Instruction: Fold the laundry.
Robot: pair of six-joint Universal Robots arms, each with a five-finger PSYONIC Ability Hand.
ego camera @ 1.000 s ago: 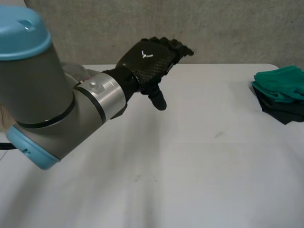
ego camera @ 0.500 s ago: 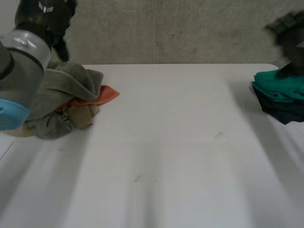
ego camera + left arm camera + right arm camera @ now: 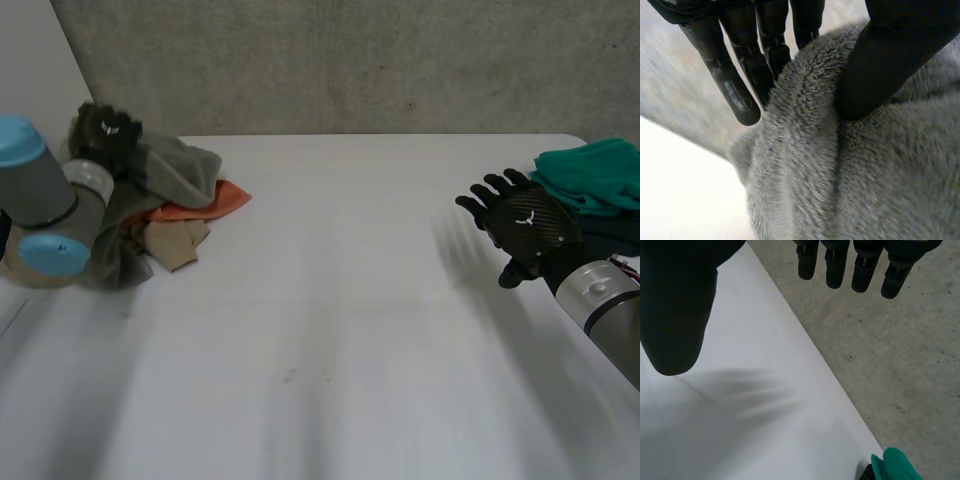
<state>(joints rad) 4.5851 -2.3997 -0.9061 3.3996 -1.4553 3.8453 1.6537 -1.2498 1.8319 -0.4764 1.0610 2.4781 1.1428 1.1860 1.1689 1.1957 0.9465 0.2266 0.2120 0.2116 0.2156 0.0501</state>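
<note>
White bench (image 3: 350,300) with a grey wall (image 3: 350,60) behind it is where all this happens. The pile of laundry (image 3: 160,215) lies at the bench's left end. A grey fuzzy cloth (image 3: 180,165) is on top, and an orange cloth (image 3: 215,200) and a tan cloth (image 3: 178,245) peek out from under it. A second ago the left arm was stretched out over the middle of the bench. Now it has swung back, and the left hand (image 3: 105,135) is down on the grey fuzzy cloth. Its thumb (image 3: 880,65) digs into the fuzz on one side of a bump and its fingers (image 3: 730,85) sit on the other side, so the hand is clamped on the cloth. That looks like the start of pulling one piece out to fold. Nothing is spread flat yet. The right hand (image 3: 525,225) has come in too, near the green cloths (image 3: 595,170) stacked on a dark cloth (image 3: 610,240) at the right end. It hangs over bare bench, fingers straight and apart, holding nothing.
</note>
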